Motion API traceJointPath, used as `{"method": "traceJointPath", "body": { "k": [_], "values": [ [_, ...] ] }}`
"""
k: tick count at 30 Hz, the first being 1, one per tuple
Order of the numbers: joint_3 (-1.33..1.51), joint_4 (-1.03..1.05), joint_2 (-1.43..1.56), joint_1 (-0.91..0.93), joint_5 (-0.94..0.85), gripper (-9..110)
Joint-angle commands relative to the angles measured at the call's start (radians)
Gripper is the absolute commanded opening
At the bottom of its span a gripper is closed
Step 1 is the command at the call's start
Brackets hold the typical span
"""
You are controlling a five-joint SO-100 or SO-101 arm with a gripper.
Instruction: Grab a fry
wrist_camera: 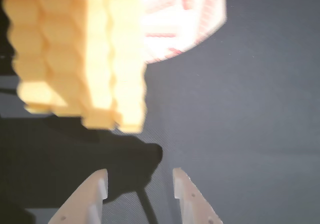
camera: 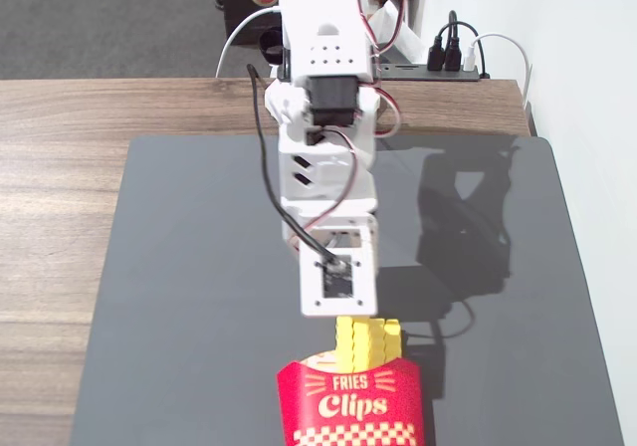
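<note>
A red "Fries Clips" carton (camera: 350,404) stands at the near edge of the black mat (camera: 179,297), with several yellow crinkle-cut fries (camera: 368,339) sticking up out of it. My gripper hangs just above and behind the fries in the fixed view, its fingertips hidden by the white wrist block. In the wrist view the fries (wrist_camera: 80,54) fill the upper left, blurred and close, with the carton's pale inside (wrist_camera: 182,19) behind them. My gripper (wrist_camera: 140,176) is open at the bottom edge, its white fingertips (wrist_camera: 97,184) apart with only mat between them, short of the fries.
The mat lies on a wooden table (camera: 60,167). A white wall (camera: 587,117) runs along the right. A power strip with plugs (camera: 448,63) and cables sit at the table's far edge. The arm's shadow (camera: 468,217) falls on the mat's right half.
</note>
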Motion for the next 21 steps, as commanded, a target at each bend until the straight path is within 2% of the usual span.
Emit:
{"method": "traceJointPath", "body": {
  "k": [1,3,21],
  "values": [
    [-0.072,-0.014,-0.011,-0.044,0.035,14],
    [-0.095,-0.011,-0.026,-0.072,0.072,1],
    [-0.192,-0.109,-0.156,-0.187,0.199,0]
  ]
}}
